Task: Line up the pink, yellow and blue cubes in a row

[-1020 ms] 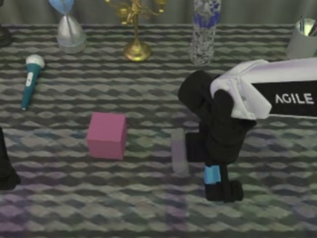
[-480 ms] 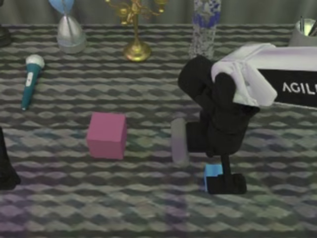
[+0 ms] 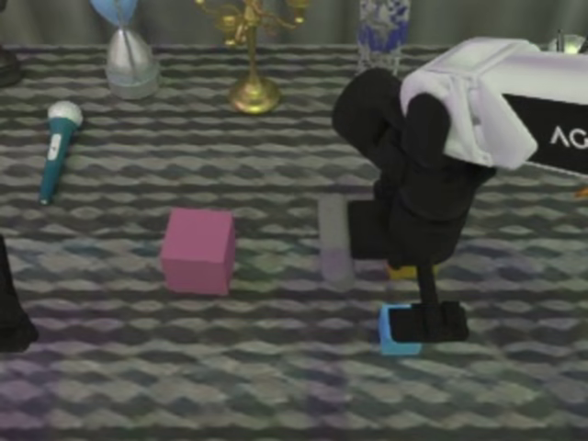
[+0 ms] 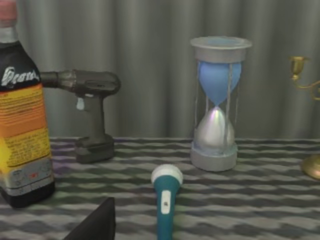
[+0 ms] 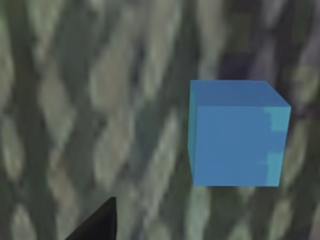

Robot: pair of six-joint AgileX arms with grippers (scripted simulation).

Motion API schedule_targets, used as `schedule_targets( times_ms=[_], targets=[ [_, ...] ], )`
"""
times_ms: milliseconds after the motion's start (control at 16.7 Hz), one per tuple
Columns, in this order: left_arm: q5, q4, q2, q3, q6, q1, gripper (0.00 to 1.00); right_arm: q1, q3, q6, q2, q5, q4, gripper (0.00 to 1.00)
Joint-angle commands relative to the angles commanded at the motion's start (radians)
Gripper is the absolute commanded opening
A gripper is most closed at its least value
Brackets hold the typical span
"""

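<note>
The small blue cube [image 3: 395,333] [image 5: 235,135] rests on the patterned cloth at front right. My right gripper [image 3: 430,322] hovers open just above it and to its right, holding nothing; one dark fingertip [image 5: 97,225] shows apart from the cube. A sliver of the yellow cube [image 3: 401,271] peeks out from under the right arm, just behind the blue cube. The large pink cube [image 3: 197,250] stands alone left of centre. My left gripper [image 3: 9,317] stays parked at the table's left edge, open.
Along the back stand an hourglass [image 3: 129,55] [image 4: 216,107], a gold candlestick [image 3: 253,64] and a glass bottle [image 3: 381,32]. A teal microphone [image 3: 57,147] [image 4: 165,200] lies at back left. A drill [image 4: 90,115] and a dark bottle [image 4: 22,125] show near the left arm.
My right gripper has let go of the blue cube and drawn up and back. The cube now sits on the cloth, and a bit of the yellow cube has come into sight.
</note>
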Motion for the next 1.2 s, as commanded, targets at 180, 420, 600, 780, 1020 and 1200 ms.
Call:
schedule_targets(
  times_ms=[180, 420, 600, 780, 1020, 1200],
  targets=[
    [0.000, 0.000, 0.000, 0.000, 0.000, 0.000, 1.00, -0.005, 0.018, 0.035, 0.012, 0.001, -0.005, 1.00],
    [0.000, 0.000, 0.000, 0.000, 0.000, 0.000, 1.00, -0.034, 0.100, 0.223, 0.073, 0.003, -0.032, 1.00],
    [0.000, 0.000, 0.000, 0.000, 0.000, 0.000, 1.00, -0.067, 0.179, 0.442, 0.135, 0.003, -0.062, 1.00],
    [0.000, 0.000, 0.000, 0.000, 0.000, 0.000, 1.00, -0.103, 0.259, 0.707, 0.201, 0.003, -0.094, 1.00],
    [0.000, 0.000, 0.000, 0.000, 0.000, 0.000, 1.00, -0.149, 0.357, 1.030, 0.270, 0.005, -0.124, 1.00],
    [0.000, 0.000, 0.000, 0.000, 0.000, 0.000, 1.00, -0.176, 0.409, 1.173, 0.294, 0.007, -0.131, 1.00]
  ],
)
